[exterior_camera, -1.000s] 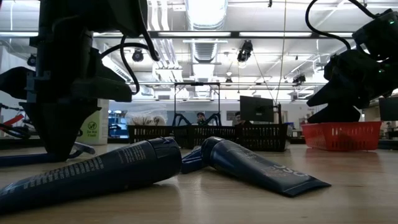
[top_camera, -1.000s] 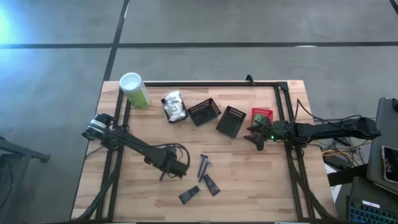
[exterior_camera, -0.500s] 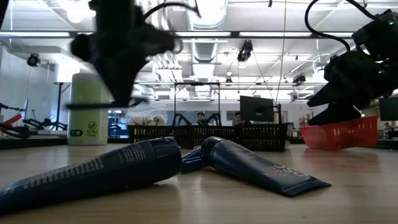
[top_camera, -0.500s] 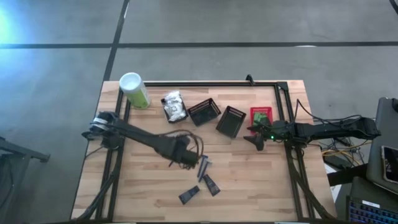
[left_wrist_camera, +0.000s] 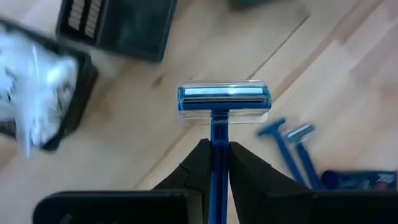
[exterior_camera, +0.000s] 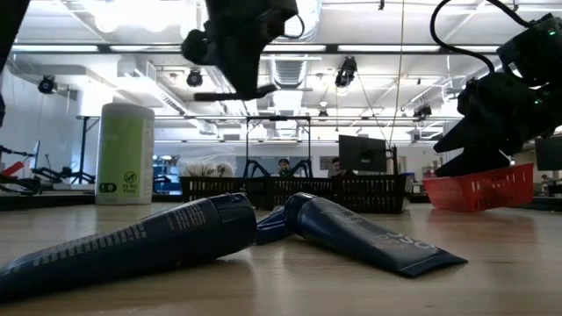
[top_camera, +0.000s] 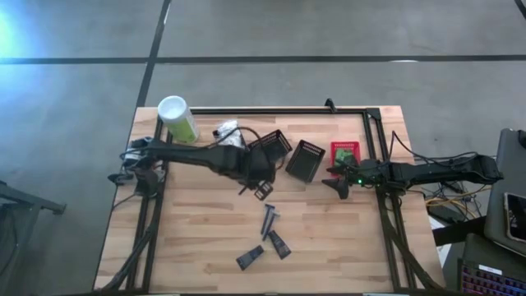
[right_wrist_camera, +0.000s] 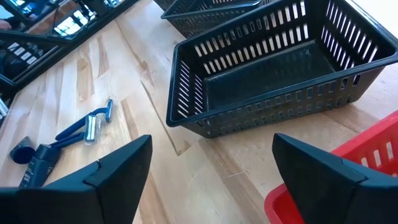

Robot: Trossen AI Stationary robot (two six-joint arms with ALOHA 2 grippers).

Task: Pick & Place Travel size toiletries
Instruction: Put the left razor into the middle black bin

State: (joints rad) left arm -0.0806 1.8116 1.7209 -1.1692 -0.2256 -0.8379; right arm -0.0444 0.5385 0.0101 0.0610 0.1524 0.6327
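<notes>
The left gripper [top_camera: 261, 187] hangs above the wooden table [top_camera: 189, 238], just in front of the middle black basket, and its fingers [left_wrist_camera: 199, 171] are clenched on the handle of a blue disposable razor [left_wrist_camera: 222, 102], whose clear-capped head points forward past the fingertips. In the left wrist view two more blue razors [left_wrist_camera: 291, 140] lie side by side on the boards below, next to the end of a dark tube [left_wrist_camera: 360, 180] at the picture's edge. From above, those loose razors [top_camera: 269, 219] sit near the table's middle, with two dark grey tubes [top_camera: 278, 243] and [top_camera: 250, 258] lying a little nearer the front edge; the low view shows the tubes [exterior_camera: 140, 241] large in the foreground (one capped end near the other's). A white crinkly packet [top_camera: 228, 131] shows beside the left arm at the far side, near the tall pale-green canister [top_camera: 177, 118] with its white lid. The right gripper [top_camera: 335, 182] waits at the right side of the table, between the rightmost black basket [top_camera: 306, 159] and the red basket [top_camera: 346, 152], its fingers [right_wrist_camera: 112, 171] spread wide with nothing between them. In the right wrist view the black slotted basket [right_wrist_camera: 280, 74] stands just ahead and the red basket's rim [right_wrist_camera: 317, 186] shows close by.
</notes>
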